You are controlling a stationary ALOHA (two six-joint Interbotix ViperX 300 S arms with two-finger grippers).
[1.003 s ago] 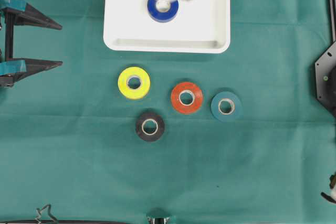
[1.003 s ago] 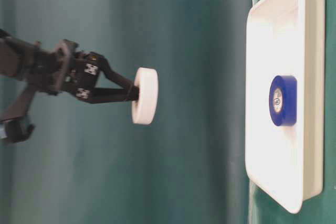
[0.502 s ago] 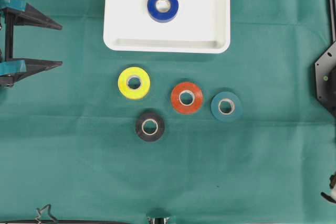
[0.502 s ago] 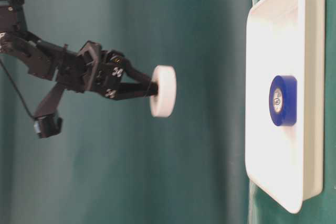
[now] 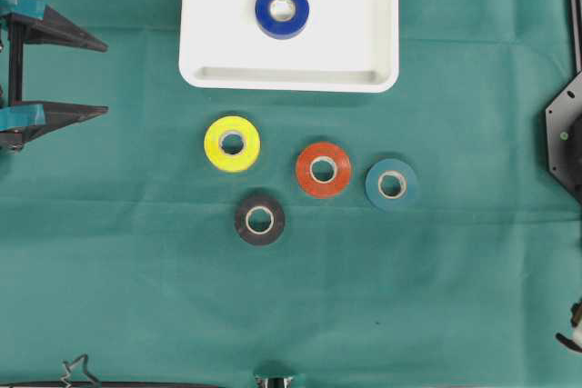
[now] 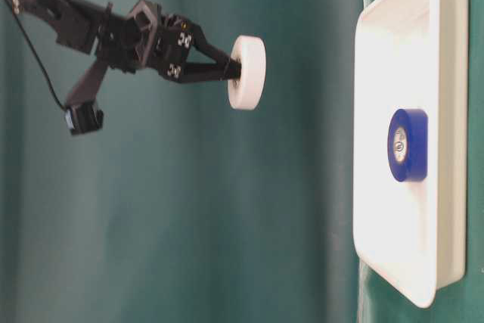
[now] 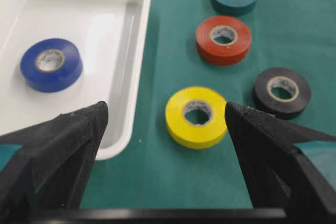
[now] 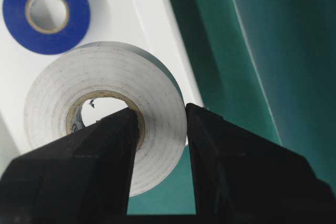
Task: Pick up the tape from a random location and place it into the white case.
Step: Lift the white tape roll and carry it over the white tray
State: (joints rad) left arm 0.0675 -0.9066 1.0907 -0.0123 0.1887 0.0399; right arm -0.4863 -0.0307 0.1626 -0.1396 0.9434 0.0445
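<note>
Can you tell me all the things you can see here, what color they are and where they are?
white case: 1, white, top middle of the overhead view, on the green cloth.
blue tape: 1, blue, lying flat inside the white case.
white tape: 1, white, held up in the air above the case.
yellow tape: 1, yellow, on the cloth below the case.
red tape: 1, red-orange, right of the yellow one.
teal tape: 1, teal, right of the red one.
black tape: 1, black, lowest of the group.
green cloth: 1, green, covers the table.
left gripper: 1, black, jaws open, at the left edge overhead.
right gripper: 1, black, jaws shut on the white tape.
</note>
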